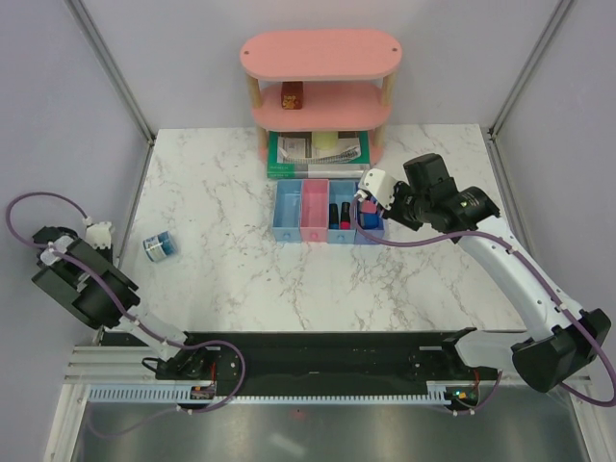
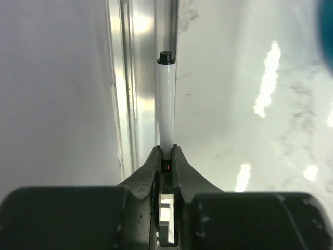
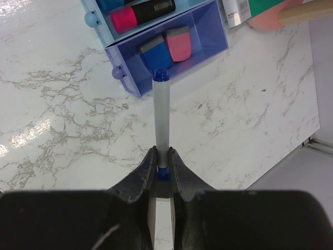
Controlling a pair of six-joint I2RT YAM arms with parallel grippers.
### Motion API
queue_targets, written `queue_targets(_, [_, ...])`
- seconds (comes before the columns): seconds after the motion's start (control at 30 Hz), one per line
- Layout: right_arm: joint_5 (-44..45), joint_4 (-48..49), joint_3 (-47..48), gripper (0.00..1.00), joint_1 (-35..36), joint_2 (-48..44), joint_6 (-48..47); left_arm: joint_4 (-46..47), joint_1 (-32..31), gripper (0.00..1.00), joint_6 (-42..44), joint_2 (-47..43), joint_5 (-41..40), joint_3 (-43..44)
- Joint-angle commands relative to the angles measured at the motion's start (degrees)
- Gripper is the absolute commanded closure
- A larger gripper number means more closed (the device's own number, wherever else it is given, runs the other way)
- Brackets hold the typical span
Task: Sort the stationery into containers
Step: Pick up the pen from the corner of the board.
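Left to right. At the table's left edge, the left gripper point(image 2: 166, 152) is clamping the lower end of a black-capped white pen point(image 2: 166, 104), jaws closed tight on the barrel, and the pen is pointing straight out along the metal frame rail point(image 2: 136, 78). Just beside it, the blue patterned tape roll point(image 1: 160, 246) is lying loose on the marble table point(image 1: 221, 289).

At centre, the four joined trays are sitting in a row in front of the pink shelf point(image 1: 320, 56). The first light-blue tray point(image 1: 287, 212) and the pink tray point(image 1: 315, 214) are showing bare floors. The second light-blue tray point(image 1: 339, 240) is holding the pink highlighter point(image 3: 124, 20) and the black-and-blue highlighter point(image 3: 153, 8). The purple tray point(image 3: 208, 31) is holding a blue eraser point(image 3: 156, 53) and a pink eraser point(image 3: 178, 44).

At right, the right gripper point(image 3: 163, 156) is pinching a blue-capped pen point(image 3: 161, 114) by its tail, jaws closed on it, and the cap is hovering at the near wall of the purple tray.

The step in hand appears to be placing the black-capped pen. Since the erasers and highlighters are already grouped, a bare tray seems the fitting target. The barrel should be turned parallel to that tray's long axis and lowered between its walls before the jaws part. Released from a height or crosswise, the pen would likely bridge the rims or roll out.
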Motion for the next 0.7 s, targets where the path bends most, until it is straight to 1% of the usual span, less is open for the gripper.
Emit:
queue_targets(0.0, [-0.95, 0.33, 1.97, 0.82, -0.11, -0.09, 0.98, -2.43, 8.86, 0.98, -7.31, -7.35, 12.27, 6.14])
queue_targets(0.23, [-0.86, 0.59, 1.53, 0.82, -0.11, -0.27, 0.98, -4.45, 8.08, 0.98, -9.69, -15.00, 20.18, 7.55])
queue_targets(0.47, [-0.86, 1.03, 1.27, 0.82, -0.02, -0.27, 1.06, -9.81, 4.91, 0.98, -11.53, -20.36, 24.05, 11.15])
queue_targets(0.57, [-0.77, 1.12, 1.18, 0.82, -0.11, -0.27, 1.15, -12.53, 1.40, 0.98, -13.29, -22.30, 24.67, 13.70])
queue_targets(0.63, [-0.86, 1.30, 1.00, 0.82, -0.02, -0.27, 1.24, -13.68, -2.63, 0.98, -14.43, -23.97, 23.97, 15.10])
queue_targets(0.67, [-0.86, 1.56, 0.92, 0.82, -0.02, -0.18, 1.42, -14.03, -5.87, 0.98, -15.83, -24.41, 23.70, 15.54])
